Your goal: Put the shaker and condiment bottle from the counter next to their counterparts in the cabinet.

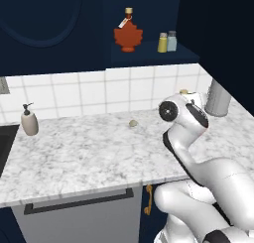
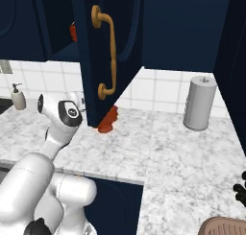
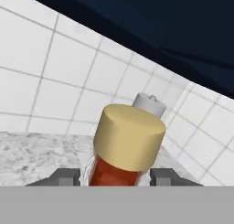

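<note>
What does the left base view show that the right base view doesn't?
Left base view alone: on the cabinet shelf, the whole of a leaf bottle, the yellow-green shaker and a blue-grey shaker side by side, plus a small pale lump on the counter. Right base view alone: the open cabinet door with its brass handle, and a second leaf bottle on the counter behind the door. Both: soap dispenser, paper towel roll, marble counter, white arm.
</note>
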Controlling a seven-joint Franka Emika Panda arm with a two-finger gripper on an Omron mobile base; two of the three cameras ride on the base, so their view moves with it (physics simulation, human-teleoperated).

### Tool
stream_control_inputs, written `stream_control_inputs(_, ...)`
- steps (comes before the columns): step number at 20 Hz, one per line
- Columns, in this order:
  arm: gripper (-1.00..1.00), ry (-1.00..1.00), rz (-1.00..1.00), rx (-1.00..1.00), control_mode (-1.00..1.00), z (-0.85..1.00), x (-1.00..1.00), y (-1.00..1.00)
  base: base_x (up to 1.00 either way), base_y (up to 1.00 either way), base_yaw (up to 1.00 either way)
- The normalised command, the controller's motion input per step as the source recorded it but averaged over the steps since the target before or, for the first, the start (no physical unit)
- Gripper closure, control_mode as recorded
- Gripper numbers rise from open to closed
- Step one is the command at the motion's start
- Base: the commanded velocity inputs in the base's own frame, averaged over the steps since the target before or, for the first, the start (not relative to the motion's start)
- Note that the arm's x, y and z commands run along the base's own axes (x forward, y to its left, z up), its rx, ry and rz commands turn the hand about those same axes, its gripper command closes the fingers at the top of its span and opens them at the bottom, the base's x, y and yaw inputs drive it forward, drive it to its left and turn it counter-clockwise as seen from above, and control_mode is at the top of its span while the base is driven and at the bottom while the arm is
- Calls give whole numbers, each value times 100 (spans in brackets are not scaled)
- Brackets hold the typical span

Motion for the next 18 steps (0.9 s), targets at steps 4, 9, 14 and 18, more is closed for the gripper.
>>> stream_control_inputs(4, 100, 0, 59, 0, -100, 84, 0, 41, 0, 0, 0)
stream_control_inputs(9, 100, 0, 33, 2, -100, 73, -19, 49, 0, 0, 0)
stream_control_inputs(14, 100, 0, 4, -1, -100, 95, -42, 66, 0, 0, 0)
stream_control_inputs(18, 100, 1, -23, 0, -100, 100, -2, 31, 0, 0, 0)
